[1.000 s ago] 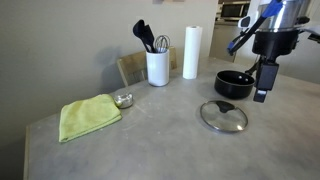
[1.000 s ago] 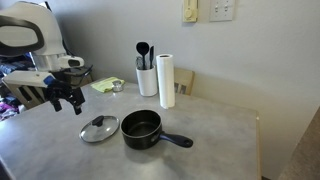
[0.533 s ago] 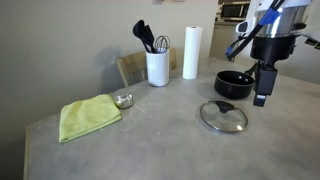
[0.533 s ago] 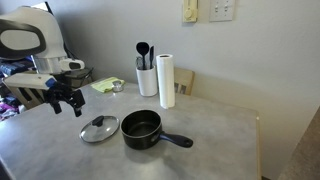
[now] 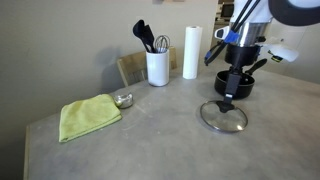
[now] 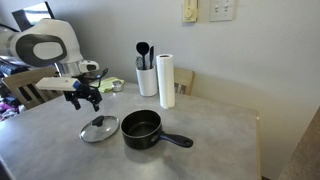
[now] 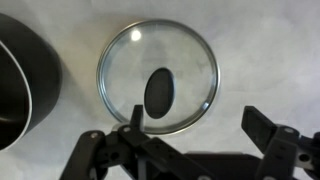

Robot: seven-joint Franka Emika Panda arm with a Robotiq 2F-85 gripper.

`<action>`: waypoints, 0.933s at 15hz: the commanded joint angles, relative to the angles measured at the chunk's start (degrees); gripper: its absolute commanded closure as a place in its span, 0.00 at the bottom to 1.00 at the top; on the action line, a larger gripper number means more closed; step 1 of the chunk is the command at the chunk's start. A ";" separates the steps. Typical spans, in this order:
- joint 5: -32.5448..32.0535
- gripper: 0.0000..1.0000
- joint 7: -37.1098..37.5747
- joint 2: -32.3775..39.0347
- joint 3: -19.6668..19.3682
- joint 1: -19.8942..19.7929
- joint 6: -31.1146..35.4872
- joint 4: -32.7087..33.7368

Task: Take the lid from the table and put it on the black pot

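The glass lid [image 5: 223,116] with a silver rim and dark knob lies flat on the grey table [image 5: 150,140]; it also shows in the other exterior view [image 6: 99,129] and fills the wrist view [image 7: 158,76]. The black pot [image 6: 141,129] stands right beside it, handle pointing away; it is partly hidden behind the arm in an exterior view [image 5: 245,85] and shows at the wrist view's left edge [image 7: 22,90]. My gripper [image 5: 228,102] hovers above the lid [image 6: 93,103], open and empty, fingers spread wide [image 7: 195,122].
A white utensil holder [image 5: 157,66] with dark utensils and a paper towel roll [image 5: 192,52] stand at the back. A green cloth [image 5: 88,115] and a small metal tin [image 5: 123,99] lie to the side. A chair back [image 5: 132,68] shows behind the table.
The arm has moved a little across and down to over the lid; the gripper now hangs above it. Lid and pot have not moved.
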 commanded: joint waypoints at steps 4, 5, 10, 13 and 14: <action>-3.19 0.00 -0.78 9.56 -0.93 -4.04 3.79 7.72; -2.29 0.00 -1.29 10.58 -0.70 -5.08 3.42 8.33; -3.02 0.00 0.41 8.81 0.02 -4.40 2.91 6.93; -5.29 0.00 2.37 8.90 -0.91 -3.18 3.45 5.95; -6.45 0.00 3.37 9.49 -1.40 -2.91 4.22 5.71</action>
